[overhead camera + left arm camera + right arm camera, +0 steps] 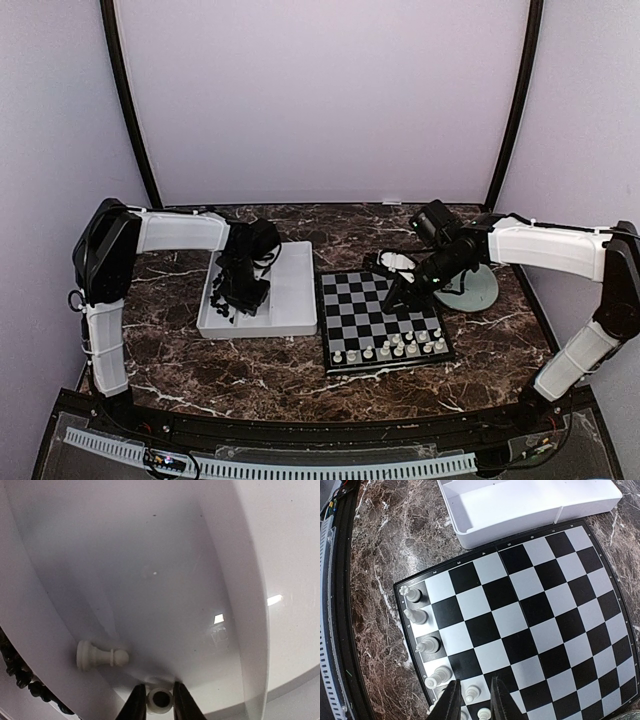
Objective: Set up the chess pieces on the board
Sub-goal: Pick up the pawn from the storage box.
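While the left gripper point(160, 709) sat low inside the white tray point(295, 300), just beside the board point(530, 605), its jaws pinched a white piece point(160, 698) seen base-on, its kind hard to name. A white pawn point(101, 656) lay toppled close by, and black pieces point(15, 672) were cut off at the frame's edge. Over the board's near rows the right gripper point(472, 707) hovered, jaws narrowly apart and tips in view; I couldn't tell whether they gripped anything. Along the board's edge stood white pieces point(427, 645).
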`<act>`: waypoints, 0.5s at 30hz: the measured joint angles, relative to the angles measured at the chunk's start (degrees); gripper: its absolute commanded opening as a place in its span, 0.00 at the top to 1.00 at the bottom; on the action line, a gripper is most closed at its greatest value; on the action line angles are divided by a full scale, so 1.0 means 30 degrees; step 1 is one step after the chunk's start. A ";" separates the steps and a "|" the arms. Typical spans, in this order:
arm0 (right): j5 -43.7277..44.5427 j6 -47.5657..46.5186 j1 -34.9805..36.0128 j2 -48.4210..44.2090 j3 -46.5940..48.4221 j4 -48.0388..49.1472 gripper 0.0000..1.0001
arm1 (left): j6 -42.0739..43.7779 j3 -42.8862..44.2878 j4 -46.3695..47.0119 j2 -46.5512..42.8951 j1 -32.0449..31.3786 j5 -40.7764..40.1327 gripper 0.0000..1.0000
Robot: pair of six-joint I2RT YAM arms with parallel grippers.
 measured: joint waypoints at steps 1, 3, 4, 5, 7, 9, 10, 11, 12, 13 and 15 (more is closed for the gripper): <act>-0.0007 0.0000 0.0000 0.0000 0.0000 0.0007 0.77 | 0.0029 0.0000 0.0036 0.0000 -0.0007 0.0000 0.82; -0.0015 0.0007 0.0000 0.0000 0.0000 0.0007 0.77 | 0.0109 0.0029 0.0087 0.0007 -0.0007 -0.0029 0.83; -0.0015 0.0022 0.0000 0.0000 0.0000 0.0007 0.78 | 0.0146 0.0073 0.0087 0.0015 -0.0007 -0.0102 0.84; -0.0022 0.0051 0.0000 0.0000 0.0007 0.0000 0.78 | 0.0197 0.0117 0.0102 0.0029 -0.0007 -0.0226 0.84; -0.0051 0.0073 0.0000 0.0000 0.0015 -0.0015 0.78 | 0.0204 0.0189 0.0117 0.0036 -0.0007 -0.0386 0.85; -0.0138 0.0124 -0.0007 0.0000 0.0080 -0.0073 0.78 | 0.0255 0.0372 0.0131 -0.0036 -0.0007 -0.0423 0.85; -0.0211 0.0160 -0.0029 0.0000 0.0175 -0.0117 0.78 | 0.0277 0.0459 0.0153 -0.0168 -0.0007 -0.0415 0.85; -0.0306 0.0197 -0.0066 0.0007 0.0321 -0.0168 0.78 | 0.0270 0.0590 0.0131 -0.0379 -0.0007 -0.0393 0.85; -0.0408 0.0262 -0.0117 0.0029 0.0546 -0.0219 0.78 | 0.0270 0.0758 0.0138 -0.0678 0.0000 -0.0364 0.85; -0.0510 0.0335 -0.0189 0.0066 0.0816 -0.0255 0.78 | 0.0262 0.0925 0.0146 -0.0962 0.0007 -0.0350 0.85; -0.0889 0.0539 -0.0415 0.0168 0.1501 -0.0277 0.77 | 0.0168 0.1224 0.0576 -0.2055 0.0007 -0.0204 0.86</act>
